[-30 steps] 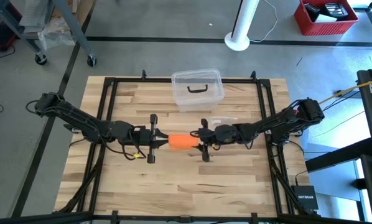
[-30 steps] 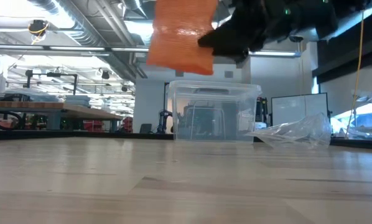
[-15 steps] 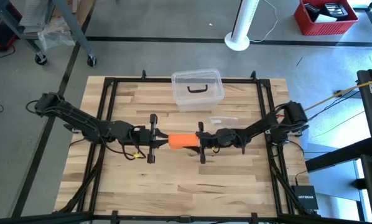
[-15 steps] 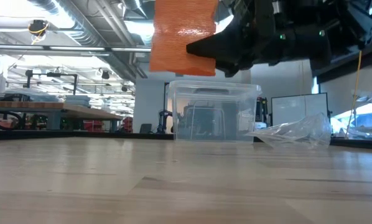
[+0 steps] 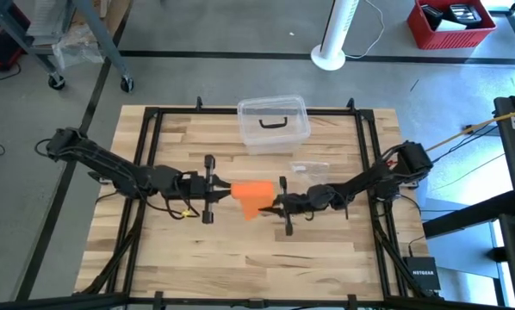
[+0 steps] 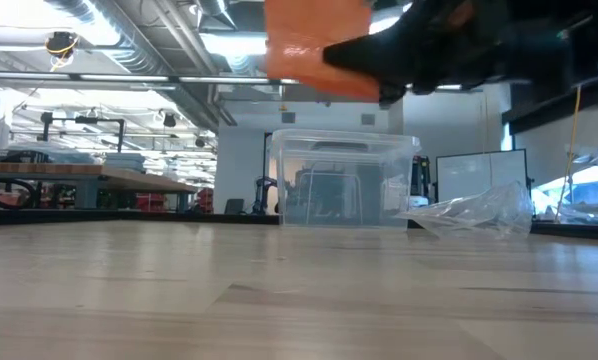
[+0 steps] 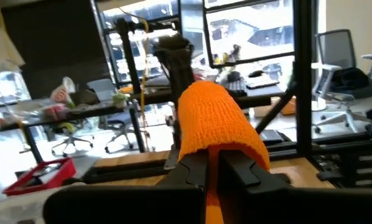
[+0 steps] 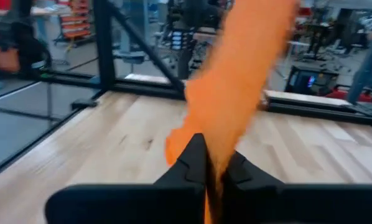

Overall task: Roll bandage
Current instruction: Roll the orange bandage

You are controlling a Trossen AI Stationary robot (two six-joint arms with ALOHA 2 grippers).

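The bright orange bandage (image 5: 252,195) hangs in the air over the middle of the table, between my two grippers. My left gripper (image 5: 229,189) reaches in from the table's left and is shut on its left end. My right gripper (image 5: 267,205) comes from the right, a little nearer the front edge, and is shut on the other end. In the low view the bandage (image 6: 314,45) shows high above the tabletop, with the dark right gripper (image 6: 379,60) against it. My left gripper pinches the bandage's left end (image 7: 212,163) between its two fingers, coming level from the table's left. The fabric arches up over the fingertips and is clear of the table. My right gripper pinches the strip (image 8: 212,163) between its two fingers, coming level from the table's right. The fabric rises away from the fingers toward the left gripper, clear of the table.
A clear plastic box (image 5: 273,122) with a black handle stands at the far middle of the table. A small clear wrapper (image 5: 307,168) lies just beyond the right gripper. Black frame rails (image 5: 145,172) run along the table's edges. Bare wood lies at the near side.
My right gripper has moved down and toward the near edge and has shut on the bandage. The bandage's right part has been drawn toward the near edge, so the straight band now bends. Its left end stays in the left gripper.
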